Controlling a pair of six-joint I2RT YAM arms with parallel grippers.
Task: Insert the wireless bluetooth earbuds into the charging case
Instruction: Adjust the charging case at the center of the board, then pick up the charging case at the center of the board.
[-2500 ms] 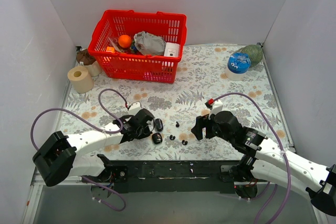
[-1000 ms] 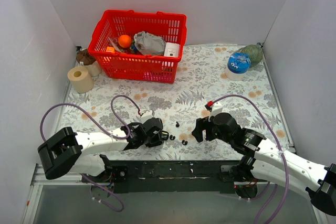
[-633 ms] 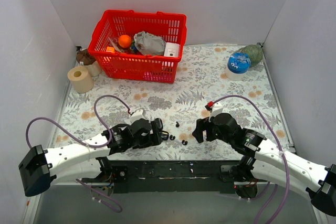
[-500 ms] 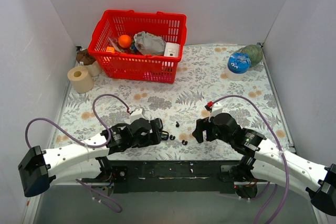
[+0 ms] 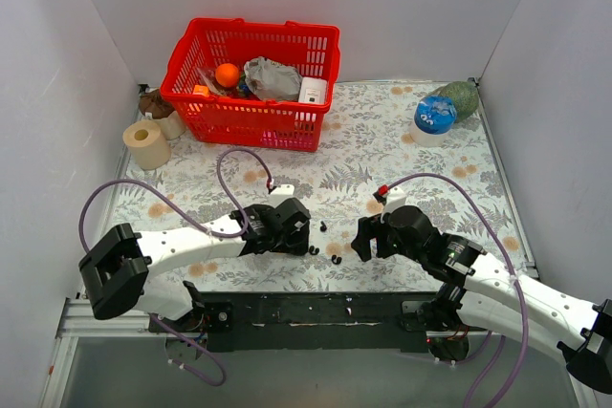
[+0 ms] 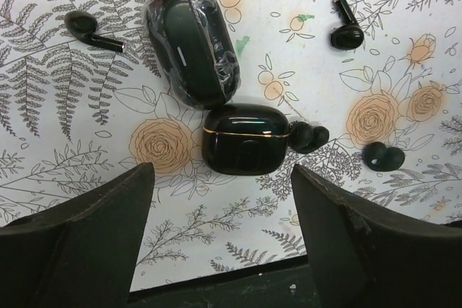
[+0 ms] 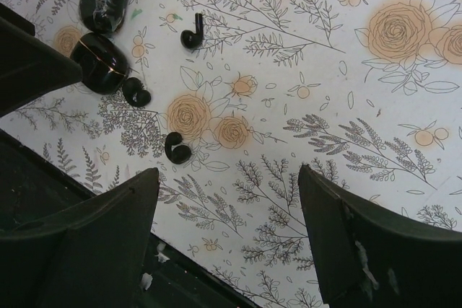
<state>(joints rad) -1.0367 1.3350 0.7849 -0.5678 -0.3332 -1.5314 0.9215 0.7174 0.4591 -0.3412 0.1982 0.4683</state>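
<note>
Left fingers (image 6: 101, 236) spread, empty, hovering above the charging case (image 6: 245, 138) at mid-frame. One earbud (image 6: 309, 137) touches its right side. Right fingers (image 7: 86, 236) spread, empty, hovering.

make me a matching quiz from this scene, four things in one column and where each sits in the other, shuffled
Things:
1. red basket
2. paper roll
3. blue-lidded tub
4. black case with gold line

Places:
A. far right part of the table
B. near edge of the table, around the middle
C. left edge of the table, beside the basket
D. far side, left of centre, with an orange ball inside

Pairs: 1-D, 2-C, 3-A, 4-B
</note>
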